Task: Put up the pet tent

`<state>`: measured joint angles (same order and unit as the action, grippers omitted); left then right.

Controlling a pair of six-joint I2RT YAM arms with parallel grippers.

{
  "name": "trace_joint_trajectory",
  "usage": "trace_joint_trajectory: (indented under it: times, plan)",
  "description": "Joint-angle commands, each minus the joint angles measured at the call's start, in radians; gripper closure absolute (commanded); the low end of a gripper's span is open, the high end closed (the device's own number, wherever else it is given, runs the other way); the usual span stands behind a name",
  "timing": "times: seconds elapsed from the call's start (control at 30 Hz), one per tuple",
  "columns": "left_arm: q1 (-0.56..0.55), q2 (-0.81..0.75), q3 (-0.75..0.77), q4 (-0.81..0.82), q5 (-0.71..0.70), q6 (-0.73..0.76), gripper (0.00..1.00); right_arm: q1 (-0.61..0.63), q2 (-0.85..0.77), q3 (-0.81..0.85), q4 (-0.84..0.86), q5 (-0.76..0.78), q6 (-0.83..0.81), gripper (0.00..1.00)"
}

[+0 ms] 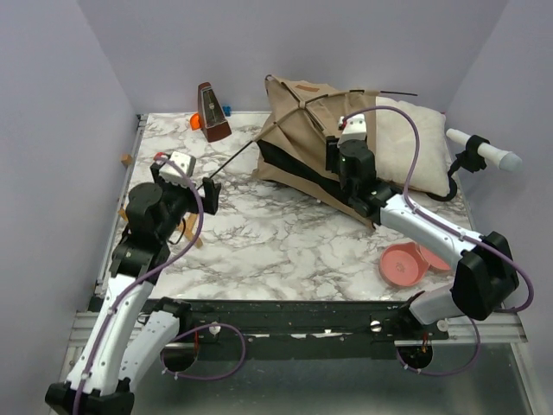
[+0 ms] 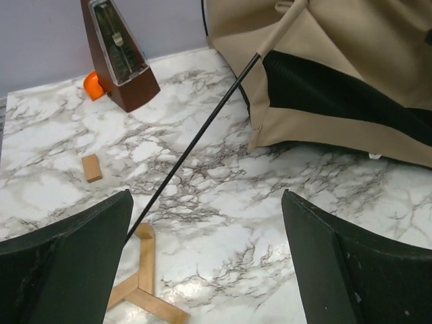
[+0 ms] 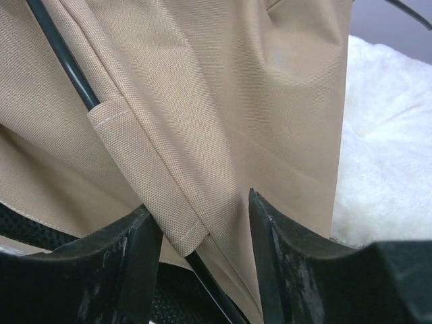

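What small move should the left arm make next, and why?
Probably slide the left gripper sideways until the black pole lies between its fingers. The jaws stand open, and the pole sticking out of the pet tent runs toward one finger's edge, not the gap between them.

Bright even light, soft faint shadows, wrist views crisp

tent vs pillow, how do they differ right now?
The tent is tan woven fabric with black lining; the pillow is white and fluffy. The tent is larger and stands lopsided, with one pole sticking out toward the left arm; the pillow lies flat. Both sit side by side at the back of the table.
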<state>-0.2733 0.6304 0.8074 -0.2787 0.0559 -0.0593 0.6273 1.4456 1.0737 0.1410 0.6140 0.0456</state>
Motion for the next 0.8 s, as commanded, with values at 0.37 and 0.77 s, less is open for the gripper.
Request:
trace_joint_trajectory:
  times: [0.37, 0.77]
  plan:
    - [0.190, 0.361, -0.024, 0.030, 0.140, 0.229, 0.01, -0.100, -0.046, -0.040, -0.092, -0.260, 0.076, 0.33]
    - [0.192, 0.579, -0.030, 0.053, 0.125, 0.321, 0.02, -0.132, -0.048, -0.049, -0.103, -0.386, 0.123, 0.32]
